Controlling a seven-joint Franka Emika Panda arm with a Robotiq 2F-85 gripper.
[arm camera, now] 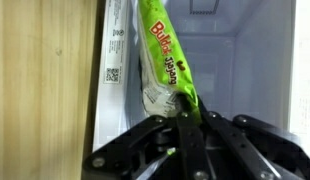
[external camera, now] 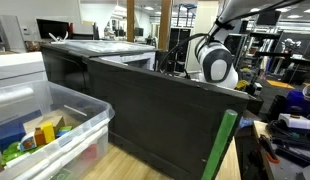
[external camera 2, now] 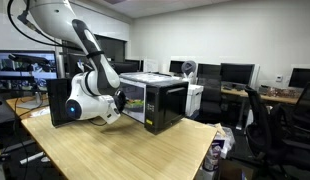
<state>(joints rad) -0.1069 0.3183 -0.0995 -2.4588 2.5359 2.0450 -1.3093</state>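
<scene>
Where the wood surface (arm camera: 45,80) ends at the left, a white labelled microwave frame (arm camera: 115,60) begins. Right of it the gripper (arm camera: 188,120), jaws narrowed, pinches a green snack packet (arm camera: 165,55) by its near end, likely so its length leads into the pale microwave cavity (arm camera: 250,70), open at the right.
</scene>
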